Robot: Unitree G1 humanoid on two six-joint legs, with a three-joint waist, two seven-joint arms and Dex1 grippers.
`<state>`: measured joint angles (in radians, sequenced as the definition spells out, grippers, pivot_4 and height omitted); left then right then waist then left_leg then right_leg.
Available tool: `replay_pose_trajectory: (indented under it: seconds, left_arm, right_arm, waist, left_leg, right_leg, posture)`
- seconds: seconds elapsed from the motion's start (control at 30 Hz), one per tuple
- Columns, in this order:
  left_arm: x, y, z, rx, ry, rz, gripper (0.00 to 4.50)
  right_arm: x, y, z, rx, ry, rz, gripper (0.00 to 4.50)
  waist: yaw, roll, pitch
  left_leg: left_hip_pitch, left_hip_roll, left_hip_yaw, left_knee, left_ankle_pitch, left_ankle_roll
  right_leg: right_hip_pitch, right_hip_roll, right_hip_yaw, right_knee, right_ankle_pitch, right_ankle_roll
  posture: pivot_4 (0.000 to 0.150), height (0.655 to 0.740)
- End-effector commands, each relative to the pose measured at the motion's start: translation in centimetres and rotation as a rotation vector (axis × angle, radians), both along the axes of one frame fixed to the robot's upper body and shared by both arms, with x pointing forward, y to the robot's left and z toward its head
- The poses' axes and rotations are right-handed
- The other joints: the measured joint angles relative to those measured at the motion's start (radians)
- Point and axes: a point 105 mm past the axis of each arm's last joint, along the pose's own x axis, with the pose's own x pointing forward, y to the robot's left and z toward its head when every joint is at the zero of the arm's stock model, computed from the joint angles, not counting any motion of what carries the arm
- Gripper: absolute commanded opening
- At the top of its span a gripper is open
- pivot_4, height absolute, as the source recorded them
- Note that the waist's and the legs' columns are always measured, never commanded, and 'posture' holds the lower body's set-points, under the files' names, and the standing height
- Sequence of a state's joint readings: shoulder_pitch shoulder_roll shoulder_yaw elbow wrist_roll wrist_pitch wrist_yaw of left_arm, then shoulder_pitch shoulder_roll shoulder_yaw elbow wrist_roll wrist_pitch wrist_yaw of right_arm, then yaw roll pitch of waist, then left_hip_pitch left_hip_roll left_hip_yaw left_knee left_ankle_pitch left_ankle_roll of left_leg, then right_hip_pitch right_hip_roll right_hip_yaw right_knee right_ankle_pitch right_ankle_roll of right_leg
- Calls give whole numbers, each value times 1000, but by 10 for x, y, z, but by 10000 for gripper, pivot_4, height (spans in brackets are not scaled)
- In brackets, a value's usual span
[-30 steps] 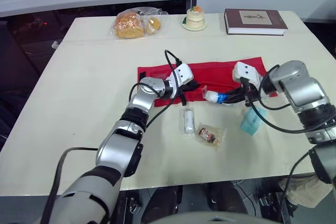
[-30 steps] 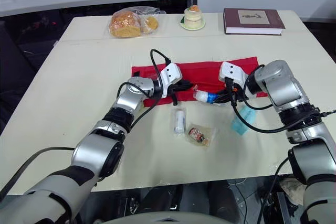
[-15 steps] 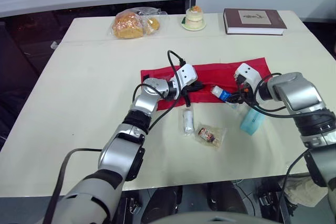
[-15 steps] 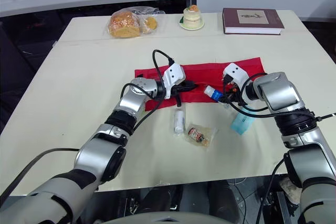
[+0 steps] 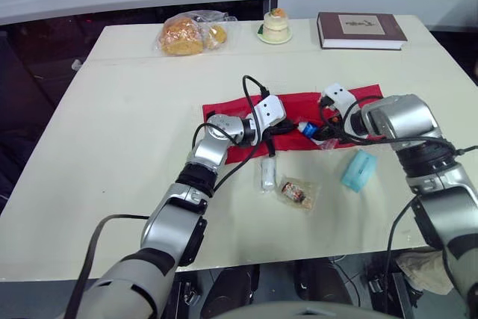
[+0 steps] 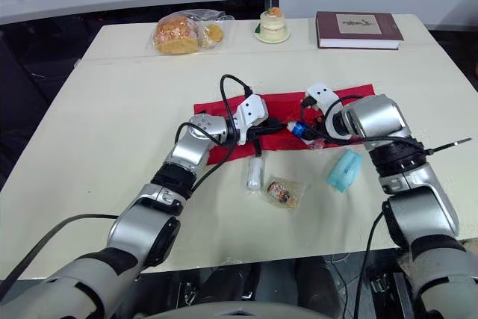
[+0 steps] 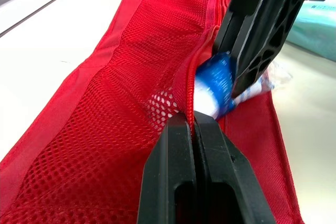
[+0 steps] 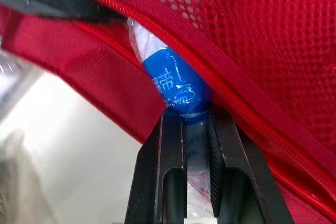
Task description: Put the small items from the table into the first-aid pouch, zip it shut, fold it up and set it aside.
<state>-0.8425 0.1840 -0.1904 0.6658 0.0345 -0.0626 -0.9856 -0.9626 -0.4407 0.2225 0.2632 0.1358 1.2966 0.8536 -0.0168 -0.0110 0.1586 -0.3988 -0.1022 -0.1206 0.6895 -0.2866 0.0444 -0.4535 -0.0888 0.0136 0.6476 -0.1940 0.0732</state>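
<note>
Red mesh pouch [image 7: 131, 77] is lying on the bench [image 5: 134, 132], its zipper lip pinched in the left gripper [image 7: 193, 124], while the right gripper [image 8: 195, 119], clamped on a blue packet [image 8: 176, 87], is holding it halfway inside the mouth. If the lip slips free, the packet risks snagging outside.

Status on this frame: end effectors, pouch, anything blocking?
Left end effector shut on red pouch edge. Right end effector shut on blue packet at pouch opening. Loose on table: white tube, snack packet, teal pack. No obstruction seen.
</note>
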Motion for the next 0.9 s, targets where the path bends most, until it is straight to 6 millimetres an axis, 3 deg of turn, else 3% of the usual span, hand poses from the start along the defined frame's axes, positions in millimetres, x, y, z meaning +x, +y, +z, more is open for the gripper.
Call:
replay_pose_trajectory:
  seconds: [0.03, 0.1, 0.3, 0.7, 0.8, 0.9]
  left_arm:
    - [-8, -14, 6, -20, -21, -55, 0]
    - [-7, -13, 5, -19, -17, -50, 0]
    - [-4, -8, 2, -11, -11, -32, 0]
    - [-1, -4, 0, 0, -5, -18, 0]
    - [0, -4, 0, -2, -4, -17, 0]
    - [-1, -4, -1, 0, -2, -21, 0]
  right_arm:
    - [5, 22, 32, 159, -42, -19, 724]
    - [1, 28, 34, 193, -27, -11, 724]
    - [-12, 20, 26, 136, -48, 31, 26635]
    - [-44, -18, 36, 67, -168, 210, 26635]
    - [-43, -25, 29, 28, -206, 211, 18963]
    - [-43, -28, 14, -39, -222, 225, 6423]
  waist:
    - [0, 0, 0]
    - [1, 0, 0]
    - [1, 0, 0]
    - [4, 0, 0]
    - [4, 0, 0]
    - [4, 0, 0]
  left_leg:
    - [0, 0, 0, 0, 0, 0]
    - [0, 0, 0, 0, 0, 0]
    - [0, 0, 0, 0, 0, 0]
    - [0, 0, 0, -1, 0, 0]
    - [0, 0, 1, 0, 0, 0]
    - [0, 0, 1, 0, 0, 0]
  right_leg:
    - [0, 0, 0, 0, 0, 0]
    - [0, 0, 0, 0, 0, 0]
    - [0, 0, 0, 0, 0, 0]
    - [0, 0, 0, 0, 0, 0]
    - [0, 0, 0, 0, 0, 0]
    - [0, 0, 0, 0, 0, 0]
  posture:
    - [1500, 7289]
    - [1500, 7289]
    - [1500, 7289]
    - [1500, 7289]
    - [1500, 7289]
    - [1500, 7289]
